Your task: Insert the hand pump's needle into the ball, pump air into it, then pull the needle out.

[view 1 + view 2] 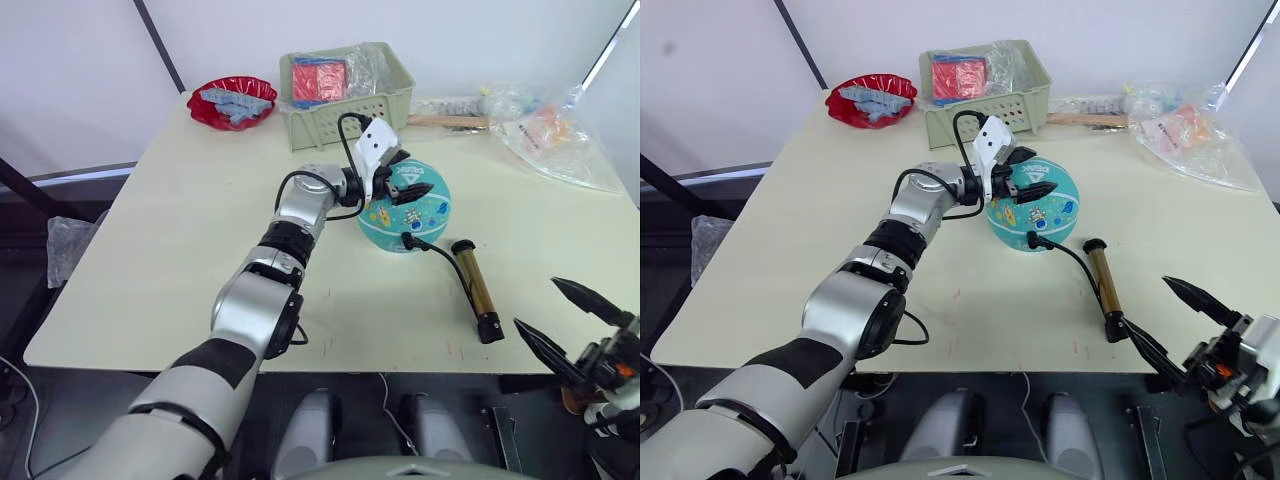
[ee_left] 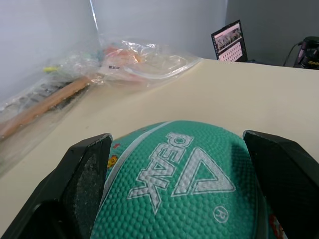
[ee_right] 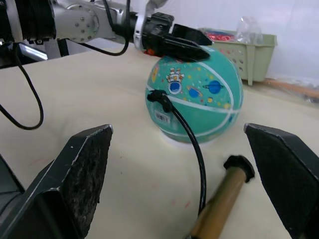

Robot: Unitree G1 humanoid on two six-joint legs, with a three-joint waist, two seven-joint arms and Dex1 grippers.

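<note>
Left gripper (image 2: 174,189): jaws apart, straddling the ball (image 1: 405,208). Right gripper (image 3: 184,174): jaws apart, empty; pump (image 1: 473,287) ahead.

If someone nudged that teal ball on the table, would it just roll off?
Probably it would try to: the ball is round and rests on a flat table. The left gripper straddling its top likely steadies it. The hose plugged into its side is thin and looks floppy, so it would hardly restrain it.
</note>
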